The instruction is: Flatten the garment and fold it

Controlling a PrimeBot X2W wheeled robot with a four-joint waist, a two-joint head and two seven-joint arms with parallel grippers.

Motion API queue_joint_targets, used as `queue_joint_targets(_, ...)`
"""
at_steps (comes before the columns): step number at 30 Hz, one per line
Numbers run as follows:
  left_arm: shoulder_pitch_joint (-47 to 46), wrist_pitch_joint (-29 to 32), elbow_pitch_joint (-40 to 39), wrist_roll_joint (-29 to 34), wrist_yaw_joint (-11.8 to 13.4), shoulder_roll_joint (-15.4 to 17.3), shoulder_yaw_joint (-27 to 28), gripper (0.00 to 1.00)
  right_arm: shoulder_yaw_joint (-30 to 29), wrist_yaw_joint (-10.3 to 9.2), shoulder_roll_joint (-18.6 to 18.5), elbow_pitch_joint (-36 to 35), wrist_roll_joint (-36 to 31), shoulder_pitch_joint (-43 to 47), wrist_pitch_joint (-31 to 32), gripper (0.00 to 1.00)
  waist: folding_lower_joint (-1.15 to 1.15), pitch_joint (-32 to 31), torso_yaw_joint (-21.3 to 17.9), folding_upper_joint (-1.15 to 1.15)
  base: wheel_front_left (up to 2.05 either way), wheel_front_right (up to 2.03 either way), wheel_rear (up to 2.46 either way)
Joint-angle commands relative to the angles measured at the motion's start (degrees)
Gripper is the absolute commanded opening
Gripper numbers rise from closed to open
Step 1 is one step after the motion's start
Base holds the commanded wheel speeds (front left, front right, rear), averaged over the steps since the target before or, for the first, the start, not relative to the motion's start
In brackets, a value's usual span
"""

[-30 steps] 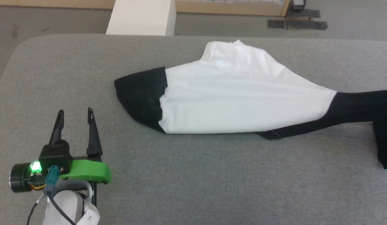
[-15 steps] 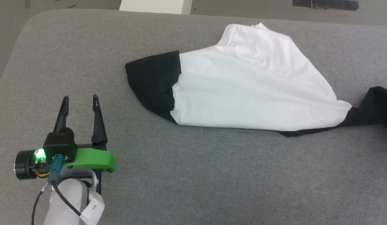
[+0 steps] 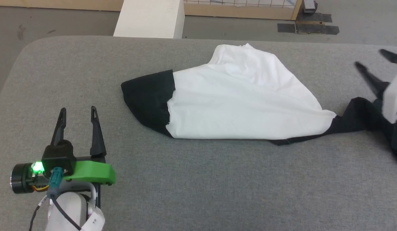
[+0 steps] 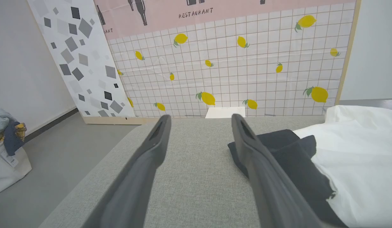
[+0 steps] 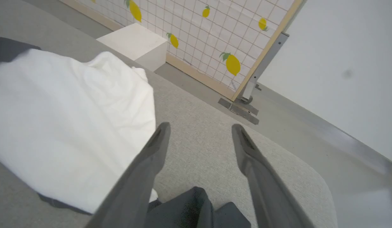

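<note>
The garment lies crumpled across the middle of the grey padded table, with its white body bunched and a black sleeve at its left end. Its other black part trails off to the right. My right gripper hovers open just beyond that black end with nothing between its fingers; in the right wrist view the black cloth lies below the open gripper. My left gripper rests open at the lower left, short of the garment, which is to the right of the gripper.
A white box stands on the floor beyond the table's far edge, also seen as the box in the right wrist view. A lemon-patterned panel stands behind it. Black tape marks the floor.
My right gripper has opened and let go of the black end of the garment, which now lies slack on the table. The gripper has come into view at the right. The head camera shifted.
</note>
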Motion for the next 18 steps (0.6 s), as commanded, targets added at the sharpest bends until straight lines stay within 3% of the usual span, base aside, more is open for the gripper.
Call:
queue_joint_targets(1,0.1,-0.2,-0.4,0.9,-0.4,-0.4,-0.2,1.0,0.9,-0.09,0.0,-3.3,1.2,-1.3,3.4,1.0,0.0,0.7,0.7,0.0,0.0,0.0,0.0)
queue_joint_targets(5,-0.9,-0.2,-1.4,1.2,-0.5,-1.3,-0.6,1.0,3.7,-0.09,-0.3,-9.7,4.2,-4.1,16.2,1.0,0.0,3.1,2.5,0.0,0.0,0.0,0.0)
queue_joint_targets(10,-2.8,-0.2,-2.2,1.4,-0.5,-2.8,-1.6,1.0,7.0,-0.09,2.9,-7.0,2.6,-9.4,28.4,1.0,0.0,6.7,5.4,0.0,0.0,0.0,0.0)
queue_joint_targets(14,-4.5,-0.2,-2.5,1.2,-0.6,-4.0,-2.7,1.0,7.3,-0.09,6.9,-0.5,2.2,-11.9,31.7,1.0,0.0,9.8,7.9,0.0,0.0,0.0,0.0)
queue_joint_targets(18,-5.8,-0.2,-2.8,1.0,-0.4,-4.8,-3.5,1.0,7.8,-0.09,10.0,6.0,0.8,-12.7,31.0,1.0,0.0,12.4,9.5,0.0,0.0,0.0,0.0)
